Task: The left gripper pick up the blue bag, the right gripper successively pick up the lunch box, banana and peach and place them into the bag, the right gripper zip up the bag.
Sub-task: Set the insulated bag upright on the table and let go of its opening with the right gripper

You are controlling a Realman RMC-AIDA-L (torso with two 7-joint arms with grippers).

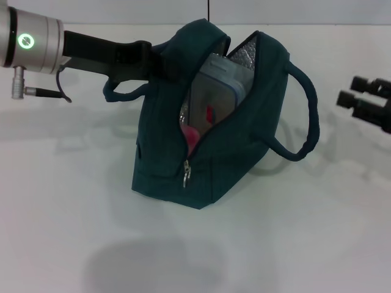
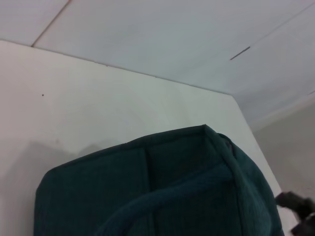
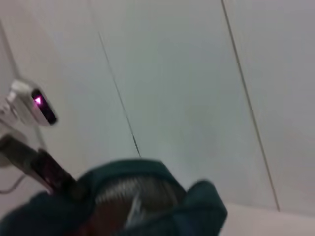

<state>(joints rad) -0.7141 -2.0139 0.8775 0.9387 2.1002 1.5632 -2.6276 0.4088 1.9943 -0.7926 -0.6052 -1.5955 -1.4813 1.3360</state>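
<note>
At the centre of the white table (image 1: pixel 61 244) in the head view I have the blue bag (image 1: pixel 165 146) standing tilted, its mouth gaping toward the camera, and I will place everything else from it. The left gripper (image 1: pixel 160 61) reaches in from the bag's left and pinches the upper rim by the near handle; I read its jaws as clamped on the fabric, though the fold hides the tips. Inside the bag the lunch box (image 1: pixel 223 85) stands on end against the foil lining, and below it a patch of pink shows that I take for the peach (image 1: pixel 190 139); I cannot make out the banana anywhere. The zipper pull (image 1: pixel 186 173) hangs at the low end of the open slit, on the bag's front face. The right gripper (image 1: pixel 355 91) hovers well off the bag's right side, clear of its loop handle, jaws apart and empty. In the left wrist view I get only the bag's teal wall and a strap below the camera. In the right wrist view the bag's open mouth and lining sit low in frame, blurred. I judge the items are still to come out and opening the bag is in hand: next I must spread its mouth wider while the left side holds the bag taut.
</note>
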